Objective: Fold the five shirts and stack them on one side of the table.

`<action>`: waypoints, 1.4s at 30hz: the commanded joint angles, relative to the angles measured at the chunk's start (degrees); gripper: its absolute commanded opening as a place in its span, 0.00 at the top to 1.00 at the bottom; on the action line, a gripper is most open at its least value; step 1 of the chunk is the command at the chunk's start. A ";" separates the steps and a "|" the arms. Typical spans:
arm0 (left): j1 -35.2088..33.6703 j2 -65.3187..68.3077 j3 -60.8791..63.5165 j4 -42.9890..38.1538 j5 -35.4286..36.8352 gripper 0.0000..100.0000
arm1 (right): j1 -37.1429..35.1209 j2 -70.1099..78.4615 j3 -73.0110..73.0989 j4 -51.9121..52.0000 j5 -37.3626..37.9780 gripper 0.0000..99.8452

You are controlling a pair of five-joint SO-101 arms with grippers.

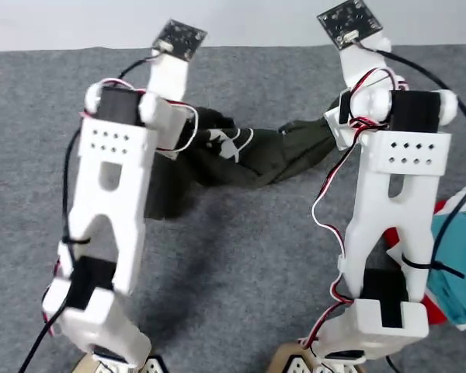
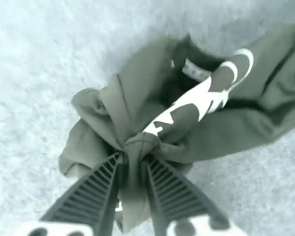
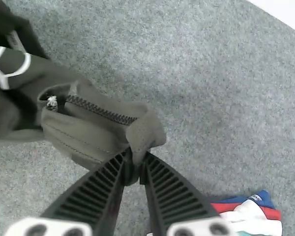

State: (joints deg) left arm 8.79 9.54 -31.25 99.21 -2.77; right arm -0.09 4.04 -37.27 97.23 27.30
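Both outstretched, left gripper point(image 2: 132, 164) and right gripper point(image 3: 132, 167) each clenched on the olive shirt point(image 1: 264, 159).

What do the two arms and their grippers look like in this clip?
Both arms, left arm and right arm, are white plastic shells with black servo blocks, rows of holes and red, white and black cables. The left gripper and right gripper have black ribbed jaws on white bases.

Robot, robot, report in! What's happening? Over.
Left tool shut on dark green shirt. Right tool shut on its other end. Colourful shirts off to the side, not touching.
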 commanded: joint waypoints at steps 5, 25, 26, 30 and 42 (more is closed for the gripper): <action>-1.23 -7.82 10.51 1.32 -2.73 0.99 | 0.22 -1.71 -0.35 0.40 -0.44 0.99; -3.25 -5.71 33.27 -5.98 -8.09 0.81 | -0.13 -1.27 -0.35 0.40 -0.53 0.99; -2.55 -5.71 34.68 -7.82 -8.00 0.81 | -0.13 -1.27 -0.35 0.40 -0.53 0.99; 0.18 -5.63 38.99 -13.71 -7.65 0.81 | -0.13 -1.27 -0.35 0.31 -0.53 0.99; -0.44 6.77 37.23 -19.96 -4.22 0.82 | -0.13 -1.19 -0.35 0.40 -0.53 0.99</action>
State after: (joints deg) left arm 8.79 14.55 8.92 80.04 -7.52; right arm -0.09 4.04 -37.27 97.23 27.30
